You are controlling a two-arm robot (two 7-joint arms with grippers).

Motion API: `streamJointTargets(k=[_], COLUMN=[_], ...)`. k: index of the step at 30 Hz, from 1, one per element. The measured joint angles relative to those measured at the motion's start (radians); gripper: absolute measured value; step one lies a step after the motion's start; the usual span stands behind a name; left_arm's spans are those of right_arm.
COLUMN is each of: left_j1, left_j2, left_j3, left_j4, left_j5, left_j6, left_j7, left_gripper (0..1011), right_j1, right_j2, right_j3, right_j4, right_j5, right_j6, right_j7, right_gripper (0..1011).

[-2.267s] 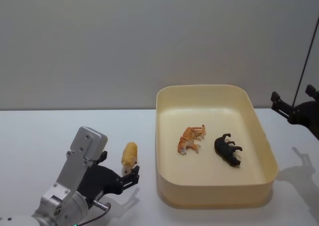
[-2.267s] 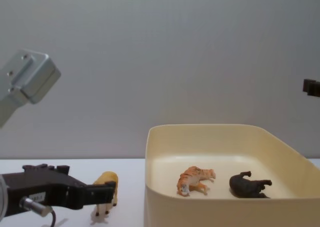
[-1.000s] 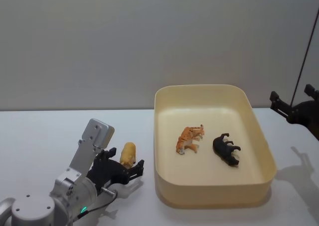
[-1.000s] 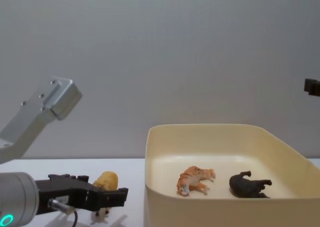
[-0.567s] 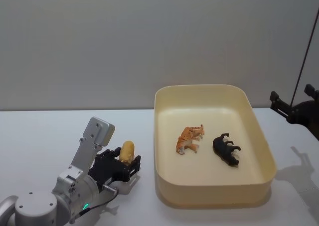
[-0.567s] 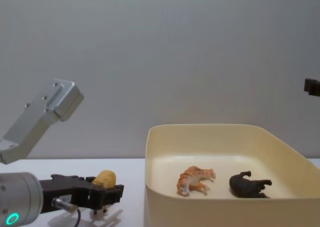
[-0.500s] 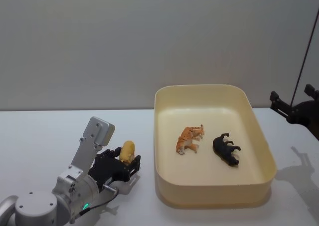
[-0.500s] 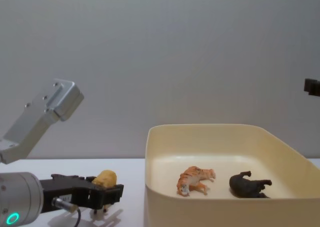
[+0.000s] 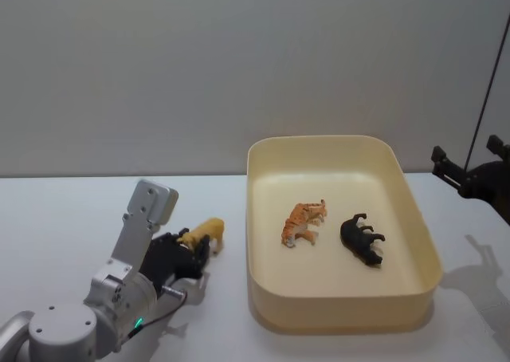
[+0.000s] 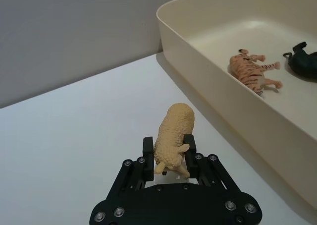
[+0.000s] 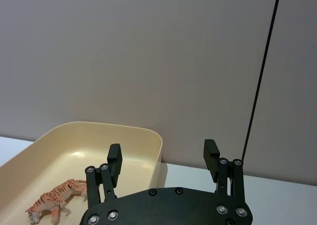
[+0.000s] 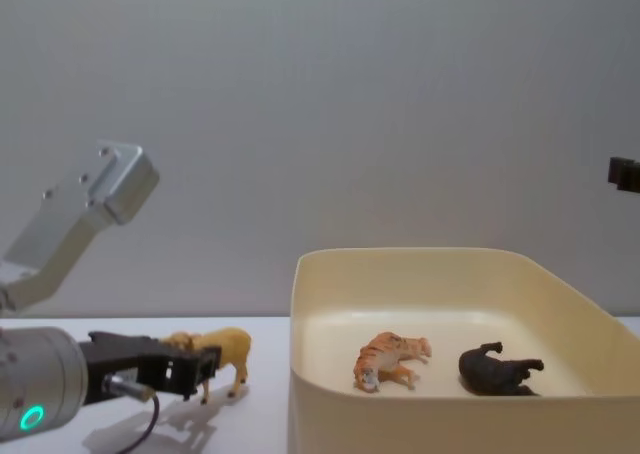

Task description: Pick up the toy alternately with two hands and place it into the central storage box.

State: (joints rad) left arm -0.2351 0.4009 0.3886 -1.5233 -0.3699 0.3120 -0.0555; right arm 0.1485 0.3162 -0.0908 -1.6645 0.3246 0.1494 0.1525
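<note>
We find no writing, label, brand, number or sign that can be read anywhere in these views.

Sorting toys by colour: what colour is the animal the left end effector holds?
Tan-yellow, a woolly-textured toy animal, gripped by the left end effector; clearest in the left wrist view.

The near wall of the storage box [image 9: 256, 218] is standing between the left gripper [image 9: 191, 254] and its floor, where a tiger [image 9: 303, 222] and a dark animal [image 9: 362, 240] are lying; open floor is apparently remaining around them.
</note>
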Motion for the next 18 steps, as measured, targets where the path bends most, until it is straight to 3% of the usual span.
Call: streamJointTargets(k=[11,18], left_j1=[-0.013,-0.022], left_j2=[-0.029,-0.041], left_j3=[-0.007,-0.01], left_j4=[-0.034,-0.043], left_j5=[0.009,0.009], left_j6=[-0.037,-0.06], left_j7=[0.116,0.125], left_gripper=[331,331], right_j1=[0.0,0.0], right_j2=[0.0,0.0], right_j3=[0.0,0.0], right_j4=[0.0,0.0], right_j5=[0.0,0.0], right_j6=[0.0,0.0], right_j7=[0.0,0.0], right_gripper=[1001,1001])
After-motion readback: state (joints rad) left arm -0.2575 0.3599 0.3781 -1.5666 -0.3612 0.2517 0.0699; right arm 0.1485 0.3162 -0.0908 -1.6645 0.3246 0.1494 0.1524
